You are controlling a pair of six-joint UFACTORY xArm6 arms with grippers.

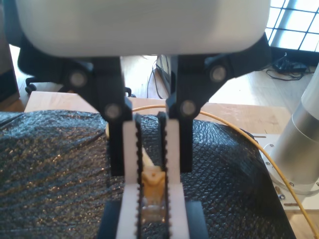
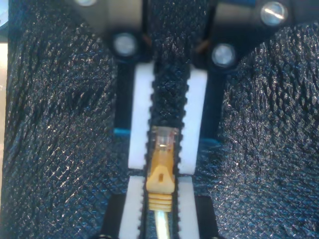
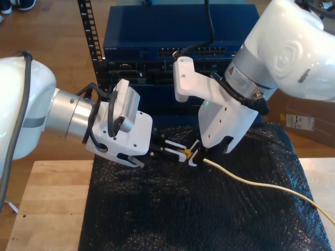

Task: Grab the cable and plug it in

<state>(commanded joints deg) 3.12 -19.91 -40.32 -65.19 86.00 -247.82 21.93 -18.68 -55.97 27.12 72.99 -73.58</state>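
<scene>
The cable (image 3: 251,180) is thin and yellow and runs off across the black mat toward the exterior view's right. Its plug (image 3: 186,153) hangs high above the mat between both grippers. My first gripper (image 1: 152,181) is on the arm at the exterior view's right (image 3: 194,157), shut on the plug's yellow boot (image 1: 152,178). My second gripper (image 2: 167,159) is on the arm at the exterior view's left (image 3: 175,151), shut on the clear tip (image 2: 163,139). The cable (image 1: 234,129) arcs away behind my first gripper.
A blue network switch (image 3: 178,31) with a row of ports (image 3: 193,51) stands in a rack behind the black bubble-wrap mat (image 3: 183,209). The mat lies on a wooden table (image 3: 47,209). A cardboard box (image 3: 309,117) sits at the exterior view's right.
</scene>
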